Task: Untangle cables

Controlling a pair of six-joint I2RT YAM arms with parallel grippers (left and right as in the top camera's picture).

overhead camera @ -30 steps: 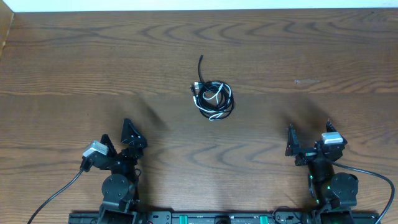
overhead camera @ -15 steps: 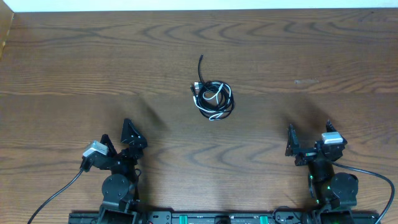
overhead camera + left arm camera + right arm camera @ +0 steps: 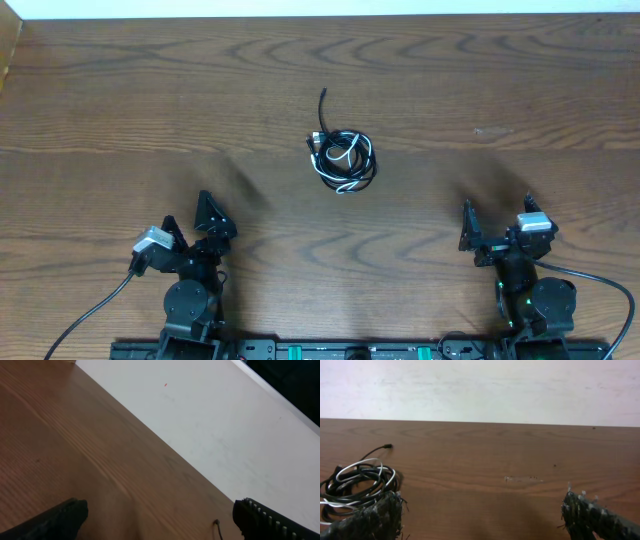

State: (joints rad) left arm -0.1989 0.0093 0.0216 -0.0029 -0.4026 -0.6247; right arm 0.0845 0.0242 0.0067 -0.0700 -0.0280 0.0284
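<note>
The cables [image 3: 343, 158] lie as one small bunch of black and white loops in the middle of the wooden table [image 3: 480, 70], with a black tail [image 3: 323, 105] running toward the far edge. Both grippers are near the front edge and far from the bunch. My left gripper [image 3: 188, 213] is open and empty; its wrist view shows only a cable's tip [image 3: 217, 524] by the right finger. My right gripper [image 3: 497, 214] is open and empty too. Its wrist view has the cables [image 3: 356, 481] at the far left, beyond the left fingertip [image 3: 377, 519], and the tail's plug [image 3: 388, 446] farther off.
A pale surface [image 3: 320, 8] borders the table's far edge. A small light scuff [image 3: 490, 130] marks the wood at right. Thick black wires [image 3: 95, 310] trail from the gripper cameras at the front. A lighter wooden edge [image 3: 10, 50] shows at the far left.
</note>
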